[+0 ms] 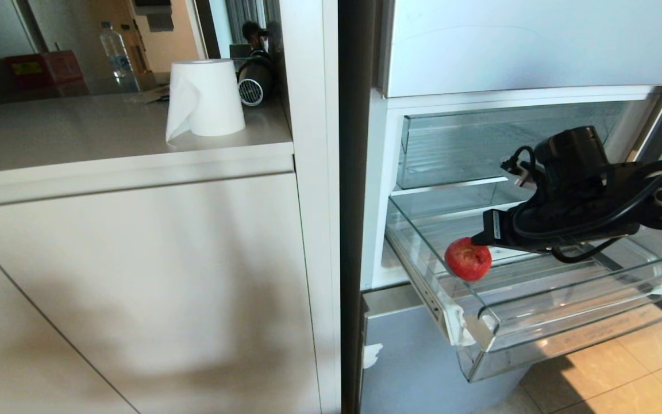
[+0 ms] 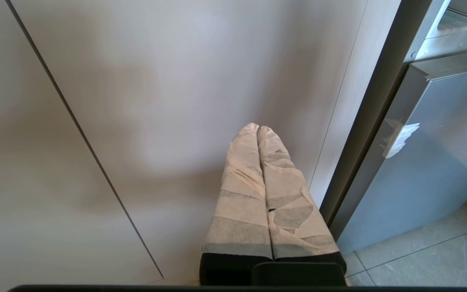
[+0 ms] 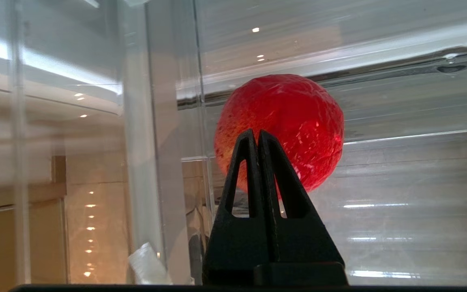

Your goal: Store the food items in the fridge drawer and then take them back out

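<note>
One red, glossy round fruit (image 1: 468,259) lies inside the pulled-out clear fridge drawer (image 1: 543,328), near its left side wall. My right gripper (image 1: 485,237) reaches in from the right, shut, its black tips right at the fruit's upper side with nothing between them. In the right wrist view the fruit (image 3: 298,117) fills the space just beyond the closed gripper (image 3: 258,134), with the drawer's ribbed clear floor (image 3: 412,211) around it. My left gripper (image 2: 258,128), with taped fingers, is shut and empty, parked low in front of a cabinet door.
A second clear bin (image 1: 480,144) sits deeper in the fridge above the drawer. Below the drawer is a silver-blue door panel (image 1: 411,356). Left of the fridge stands a beige cabinet (image 1: 135,276) with a paper roll (image 1: 204,98) on its counter. Tiled floor (image 1: 624,374) lies at lower right.
</note>
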Controlling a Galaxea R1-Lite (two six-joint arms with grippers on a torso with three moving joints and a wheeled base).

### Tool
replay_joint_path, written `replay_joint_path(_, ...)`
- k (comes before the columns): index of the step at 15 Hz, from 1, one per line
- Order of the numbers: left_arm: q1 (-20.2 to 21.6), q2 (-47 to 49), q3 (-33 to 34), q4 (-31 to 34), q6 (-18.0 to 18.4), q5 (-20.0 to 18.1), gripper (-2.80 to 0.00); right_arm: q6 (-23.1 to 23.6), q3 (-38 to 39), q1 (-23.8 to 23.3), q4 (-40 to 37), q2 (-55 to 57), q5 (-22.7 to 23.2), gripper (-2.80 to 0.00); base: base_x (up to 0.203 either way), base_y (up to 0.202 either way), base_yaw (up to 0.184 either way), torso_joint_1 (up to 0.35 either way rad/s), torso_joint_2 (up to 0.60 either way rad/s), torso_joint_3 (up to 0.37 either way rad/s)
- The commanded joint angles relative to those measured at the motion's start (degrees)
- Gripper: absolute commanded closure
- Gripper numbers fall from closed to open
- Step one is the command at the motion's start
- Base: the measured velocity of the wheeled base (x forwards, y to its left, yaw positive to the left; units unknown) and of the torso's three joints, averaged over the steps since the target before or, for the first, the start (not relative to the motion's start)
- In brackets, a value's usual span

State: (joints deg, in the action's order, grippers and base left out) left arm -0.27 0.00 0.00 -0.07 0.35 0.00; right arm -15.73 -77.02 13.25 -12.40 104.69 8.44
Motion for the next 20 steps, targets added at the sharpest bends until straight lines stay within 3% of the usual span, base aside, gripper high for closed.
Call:
replay_joint_path(1, 0.0, 0.1, 0.0, 0.0, 0.0, 0.0, 0.00, -0.1, -0.7, 0.1, -0.1, 1.3, 0.1, 0.00, 0.000, 0.000, 0.000, 0.000, 0.00, 0.000)
replay_joint_path(20, 0.0, 0.0, 0.0, 0.0, 0.0, 0.0, 0.00, -0.2, 2.5, -5.8, -0.1, -2.7, -10.7, 0.00, 0.000, 0.000, 0.000, 0.000, 0.00, 0.000)
